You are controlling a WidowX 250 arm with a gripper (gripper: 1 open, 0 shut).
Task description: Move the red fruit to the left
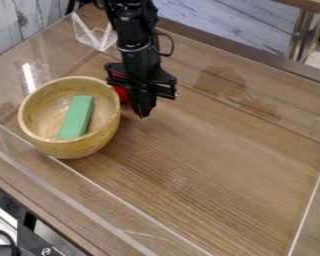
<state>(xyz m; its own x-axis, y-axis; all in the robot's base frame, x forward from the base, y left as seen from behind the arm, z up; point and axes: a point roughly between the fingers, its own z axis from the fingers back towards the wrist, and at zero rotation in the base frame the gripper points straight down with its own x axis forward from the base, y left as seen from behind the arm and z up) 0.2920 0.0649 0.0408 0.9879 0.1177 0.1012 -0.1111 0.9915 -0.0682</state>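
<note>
The red fruit (121,92) shows only as a small bright red patch on the table, just right of the wooden bowl (43,135). My gripper (140,104) points straight down beside it. Its black fingers stand pressed together in front of the fruit, hiding most of it. Fingertips rest at table level beside the bowl's right rim.
A green rectangular block (77,116) lies inside the wooden bowl at the left. A clear plastic wall (310,200) borders the wooden tabletop on the right and front. A crumpled clear sheet (91,36) sits behind the arm.
</note>
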